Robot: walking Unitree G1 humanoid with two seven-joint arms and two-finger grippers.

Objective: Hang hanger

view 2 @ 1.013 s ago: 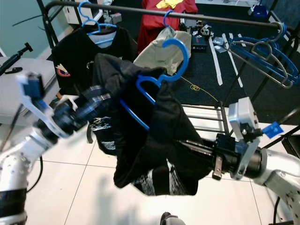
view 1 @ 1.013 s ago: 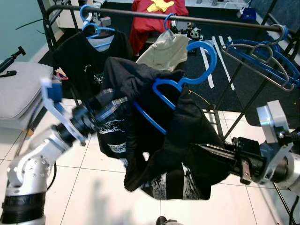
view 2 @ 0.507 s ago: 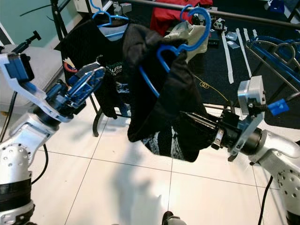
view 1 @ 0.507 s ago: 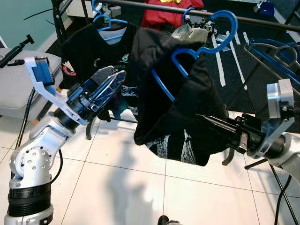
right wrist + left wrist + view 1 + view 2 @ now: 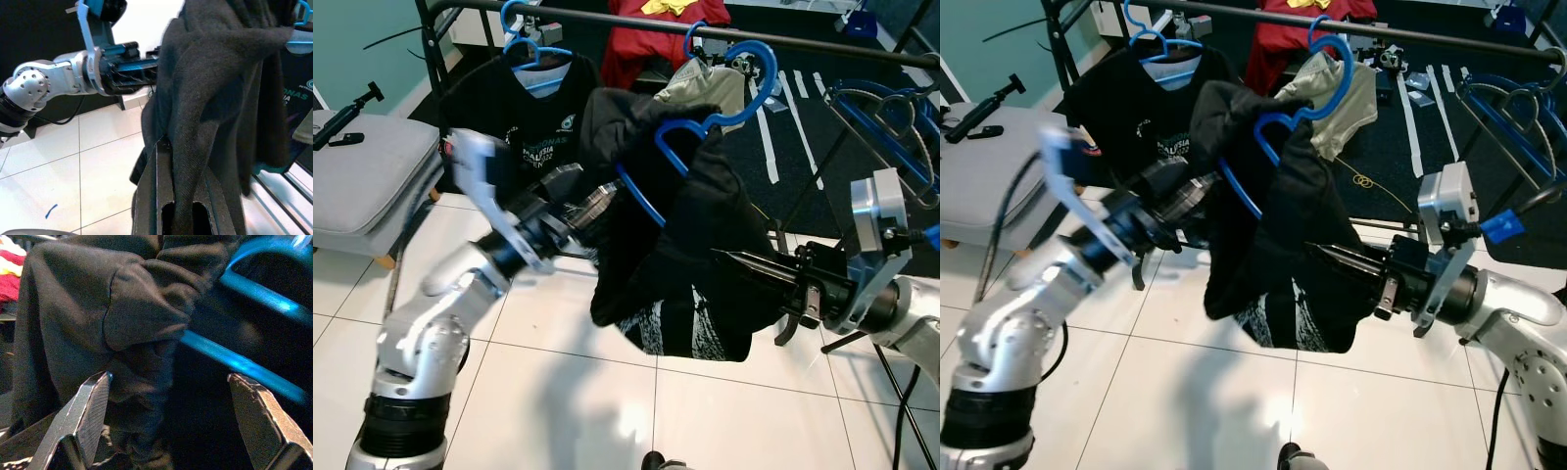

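Note:
A blue hanger [image 5: 744, 88] carries a black garment [image 5: 705, 245] in front of the black rail [image 5: 822, 47]. Its hook rises to just below the rail; I cannot tell whether they touch. My right gripper [image 5: 744, 264] is shut on the garment's lower fabric, and the right wrist view shows cloth [image 5: 220, 73] pinched between the fingers [image 5: 164, 176]. My left gripper [image 5: 597, 201] stands open at the garment's left shoulder. In the left wrist view its fingers [image 5: 93, 406] flank a bunched fold [image 5: 142, 318] and the hanger's blue arm [image 5: 244, 367].
On the rail hang a black T-shirt [image 5: 524, 108] on a blue hanger, a beige garment [image 5: 705, 86] and a red one [image 5: 651, 34]. Empty blue hangers [image 5: 891, 117] cluster at the right end. A grey cushioned seat [image 5: 357, 176] stands left. White tiles lie below.
The hanger and garment have moved closer to the rail. My left gripper, drawn back from the cloth half a second ago, has come in against the garment's shoulder again. The camera has shifted.

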